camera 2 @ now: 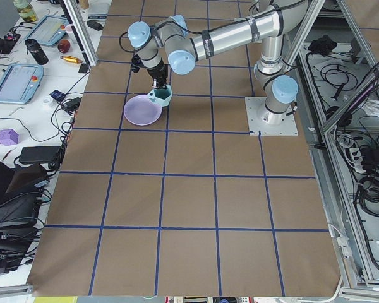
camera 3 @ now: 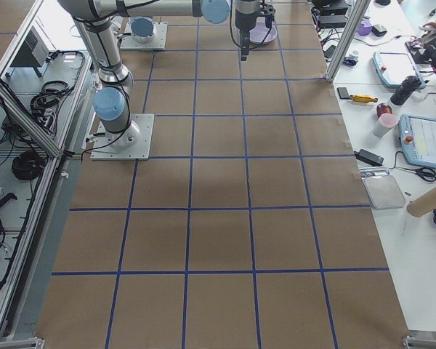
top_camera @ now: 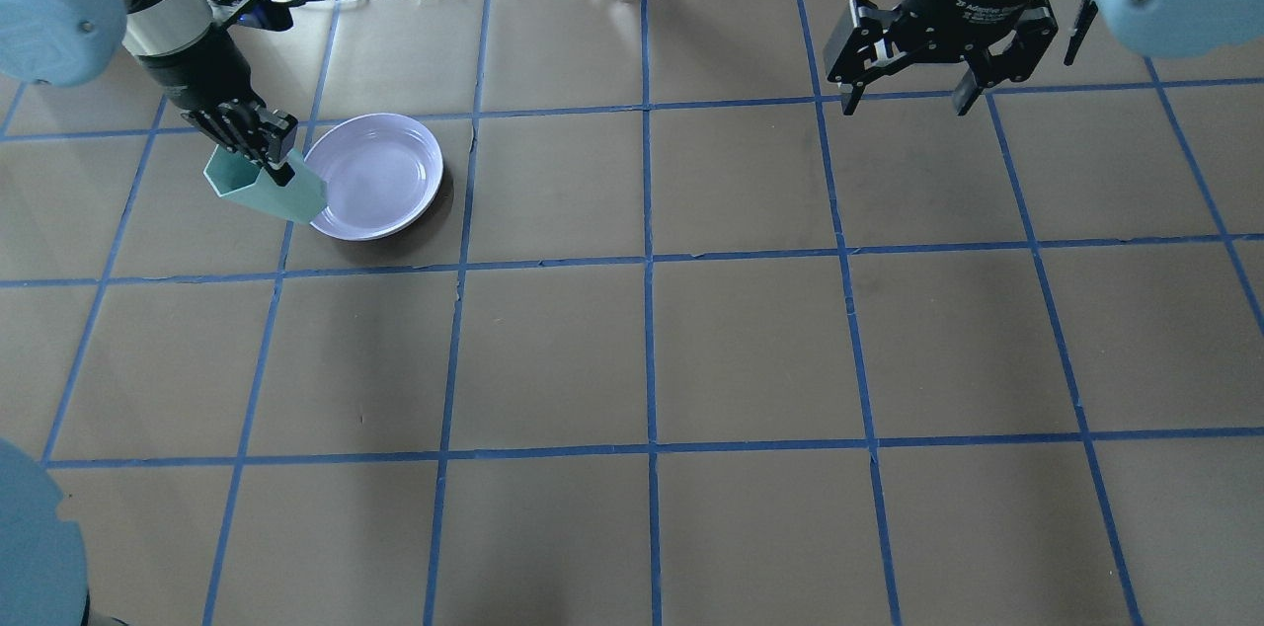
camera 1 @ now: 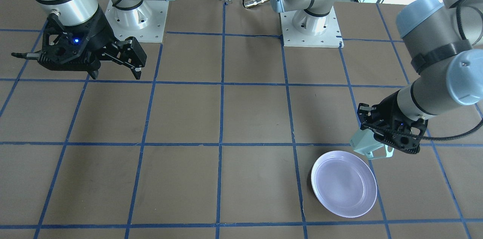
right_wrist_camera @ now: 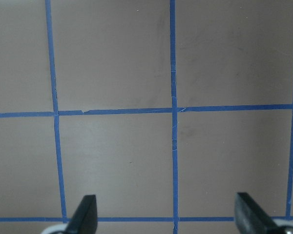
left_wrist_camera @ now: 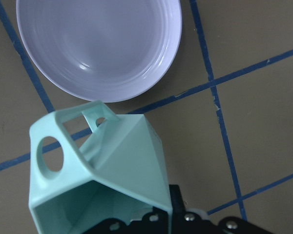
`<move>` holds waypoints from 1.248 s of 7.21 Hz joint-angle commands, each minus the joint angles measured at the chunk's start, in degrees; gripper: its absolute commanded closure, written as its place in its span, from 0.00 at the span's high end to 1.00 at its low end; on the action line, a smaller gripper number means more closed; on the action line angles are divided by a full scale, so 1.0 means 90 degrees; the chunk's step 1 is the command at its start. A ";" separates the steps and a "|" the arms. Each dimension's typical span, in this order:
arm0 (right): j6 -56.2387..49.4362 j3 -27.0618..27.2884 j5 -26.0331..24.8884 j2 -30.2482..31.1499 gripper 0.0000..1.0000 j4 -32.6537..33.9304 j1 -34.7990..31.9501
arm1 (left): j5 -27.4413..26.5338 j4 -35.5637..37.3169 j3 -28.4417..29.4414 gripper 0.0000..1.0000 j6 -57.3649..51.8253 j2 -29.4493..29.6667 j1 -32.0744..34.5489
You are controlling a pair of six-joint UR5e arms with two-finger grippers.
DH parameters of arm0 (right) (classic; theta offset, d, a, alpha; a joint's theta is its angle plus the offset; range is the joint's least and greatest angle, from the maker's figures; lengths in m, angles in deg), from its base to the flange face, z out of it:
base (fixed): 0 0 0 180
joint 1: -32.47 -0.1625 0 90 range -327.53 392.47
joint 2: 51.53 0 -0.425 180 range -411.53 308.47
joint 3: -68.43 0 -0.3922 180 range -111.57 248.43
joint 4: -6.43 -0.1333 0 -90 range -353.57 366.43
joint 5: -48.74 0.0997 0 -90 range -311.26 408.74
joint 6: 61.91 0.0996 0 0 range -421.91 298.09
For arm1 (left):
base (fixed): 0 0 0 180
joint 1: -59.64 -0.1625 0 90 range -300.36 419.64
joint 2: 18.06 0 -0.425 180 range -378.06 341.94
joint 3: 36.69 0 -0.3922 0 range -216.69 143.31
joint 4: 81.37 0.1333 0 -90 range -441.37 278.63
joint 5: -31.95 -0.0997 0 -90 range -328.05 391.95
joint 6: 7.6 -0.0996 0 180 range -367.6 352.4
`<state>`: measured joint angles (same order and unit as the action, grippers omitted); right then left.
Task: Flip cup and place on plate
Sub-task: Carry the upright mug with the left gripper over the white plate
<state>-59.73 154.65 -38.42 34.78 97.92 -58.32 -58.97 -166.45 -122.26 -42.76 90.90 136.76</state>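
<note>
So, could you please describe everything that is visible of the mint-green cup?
The cup is a pale mint-green faceted mug with a smooth, matte look. It has a hexagonal rim and an angular handle pierced by a round hole. Inside it looks empty. The left gripper holds it by one wall of the rim, tilted, with the mouth toward the wrist. It appears lifted off the table, beside the edge of the lavender plate. Whether it touches the plate cannot be told.

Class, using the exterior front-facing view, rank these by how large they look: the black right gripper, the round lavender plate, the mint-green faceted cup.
Largest: black right gripper, though it hangs above the table, which may inflate it.
Middle: round lavender plate.
Smallest: mint-green faceted cup, partly covered by the left gripper.
</note>
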 commanded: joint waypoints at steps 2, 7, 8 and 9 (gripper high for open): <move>0.0002 0.0000 -0.0003 0.0000 1.00 0.0000 0.0000 | -0.0220 0.0478 0.0530 0.00 -0.0038 0.0742 0.0473; 0.0002 0.0000 -0.0003 0.0000 1.00 0.0000 0.0000 | -0.1388 0.0439 0.1352 0.00 -0.0116 0.1681 0.1128; -0.0007 0.0010 -0.0003 0.0000 1.00 0.0000 0.0000 | -0.1441 0.0449 0.1343 0.00 -0.0136 0.1740 0.1128; -0.0007 0.0000 -0.0003 0.0000 1.00 0.0000 0.0000 | -0.1432 0.0449 0.1343 0.00 -0.0136 0.1808 0.1128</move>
<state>-59.77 154.68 -38.45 34.78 97.92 -58.32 -71.27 -162.40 -110.28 -43.86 106.35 146.82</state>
